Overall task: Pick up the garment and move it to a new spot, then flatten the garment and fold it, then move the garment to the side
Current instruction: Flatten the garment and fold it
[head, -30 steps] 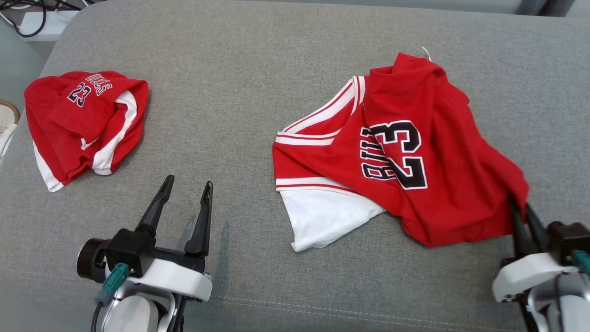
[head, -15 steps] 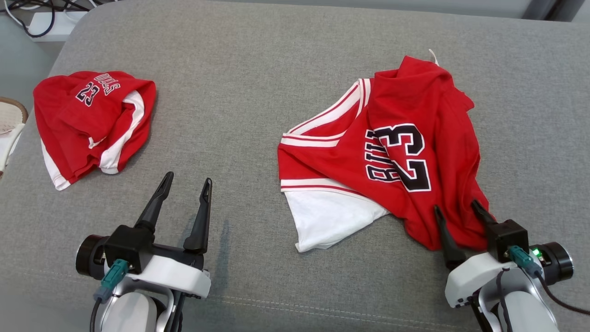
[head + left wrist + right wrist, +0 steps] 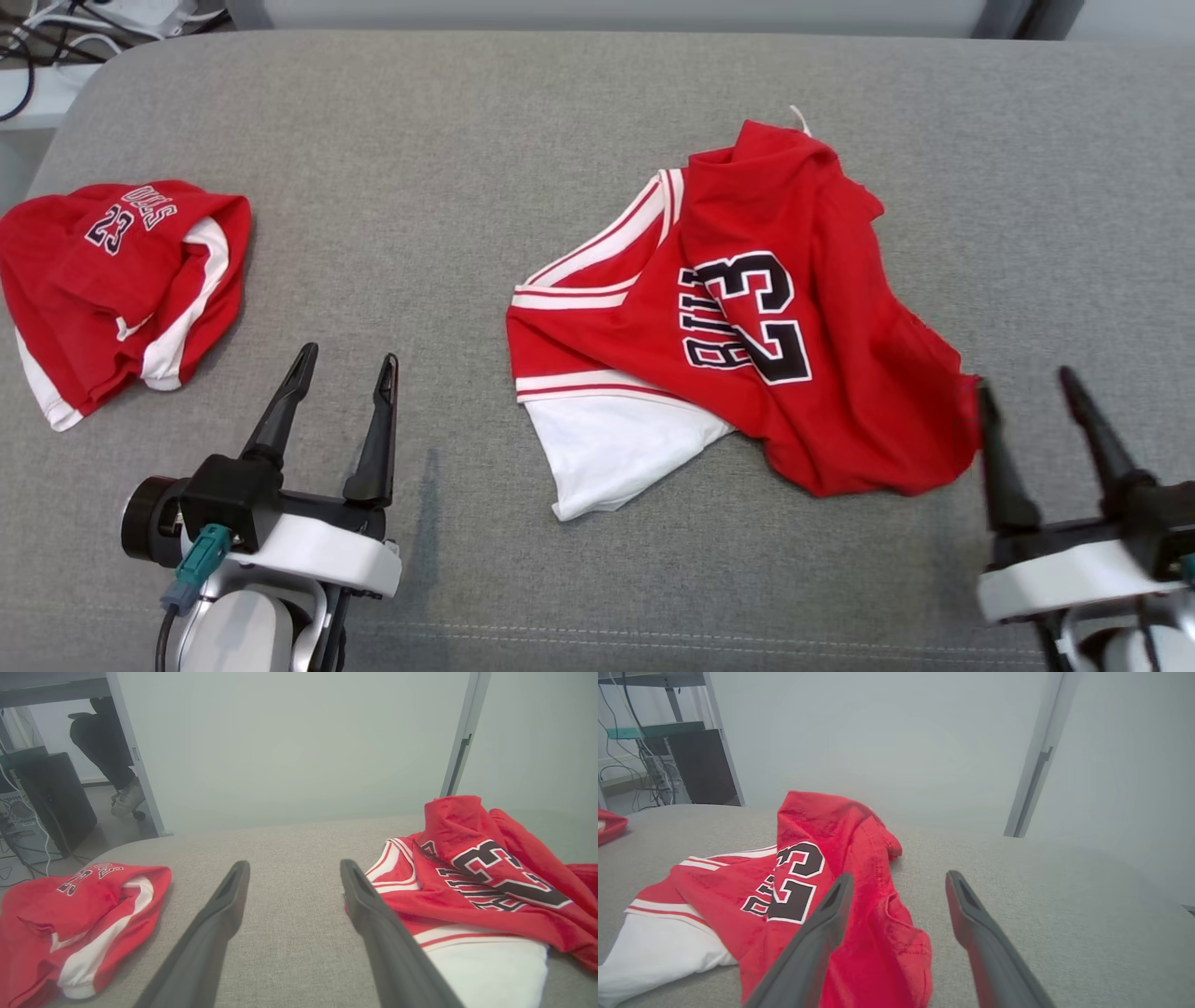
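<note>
Where the grey cushion [image 3: 448, 168] holding the garment [image 3: 840, 401] ends, pale wall [image 3: 289, 746] rises.

light fell bright, soft and even over the grey upholstered cushion [image 3: 467, 140], without glare. the left gripper [image 3: 347, 353] threw only a faint dark shadow onto the fabric beside it. in the wrist views the near fingers [image 3: 217, 924] looked soft and the edges bowed.

We see jersey [image 3: 822, 411] right of centre on cushion [image 3: 448, 140] | second garment [image 3: 112, 280] far left | our left gripper [image 3: 348, 353] between them, nearer us | right gripper [image 3: 1022, 378] just right of jersey
</note>
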Controlling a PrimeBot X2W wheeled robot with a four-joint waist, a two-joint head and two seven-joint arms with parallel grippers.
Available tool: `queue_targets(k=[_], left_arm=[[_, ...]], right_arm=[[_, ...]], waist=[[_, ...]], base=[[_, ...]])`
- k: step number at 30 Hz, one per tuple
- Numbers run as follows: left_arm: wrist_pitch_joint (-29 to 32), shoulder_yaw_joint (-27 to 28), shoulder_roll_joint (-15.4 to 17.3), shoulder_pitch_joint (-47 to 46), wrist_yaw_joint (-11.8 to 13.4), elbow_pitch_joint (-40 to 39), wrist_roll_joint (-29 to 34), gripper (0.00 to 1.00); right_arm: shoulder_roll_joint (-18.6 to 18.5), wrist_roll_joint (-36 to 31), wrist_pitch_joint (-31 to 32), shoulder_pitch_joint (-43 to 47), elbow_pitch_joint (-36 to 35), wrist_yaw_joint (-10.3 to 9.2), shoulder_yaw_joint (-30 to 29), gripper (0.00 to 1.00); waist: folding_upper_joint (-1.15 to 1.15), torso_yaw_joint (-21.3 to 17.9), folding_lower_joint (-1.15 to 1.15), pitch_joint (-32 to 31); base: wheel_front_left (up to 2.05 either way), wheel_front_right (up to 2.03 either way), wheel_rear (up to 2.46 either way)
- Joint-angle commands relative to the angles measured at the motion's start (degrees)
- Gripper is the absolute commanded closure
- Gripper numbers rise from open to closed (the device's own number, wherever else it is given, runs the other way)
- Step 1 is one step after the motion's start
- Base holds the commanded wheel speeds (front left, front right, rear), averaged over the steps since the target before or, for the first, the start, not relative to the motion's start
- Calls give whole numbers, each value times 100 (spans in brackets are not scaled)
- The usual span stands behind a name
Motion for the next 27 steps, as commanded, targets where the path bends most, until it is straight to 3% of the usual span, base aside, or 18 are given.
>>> queue_targets(k=[1, 11, 27], left_arm=[[-59, 211, 132, -47, 52, -167, 58, 0], [-59, 200, 154, 119, 104, -78, 143, 0], [-59, 309, 119, 996, 244, -361, 24, 0]], right_arm=[[-106, 105, -43, -25, -212, 23, 7, 0], [-588, 389, 184, -2, 227, 23, -587, 0], [-325, 611, 178, 765, 288, 23, -745, 0]], waist=[[0, -65, 0, -63], [0, -231, 0, -458], [0, -189, 0, -931]], base=[[0, 0, 0], [0, 0, 0], [0, 0, 0]])
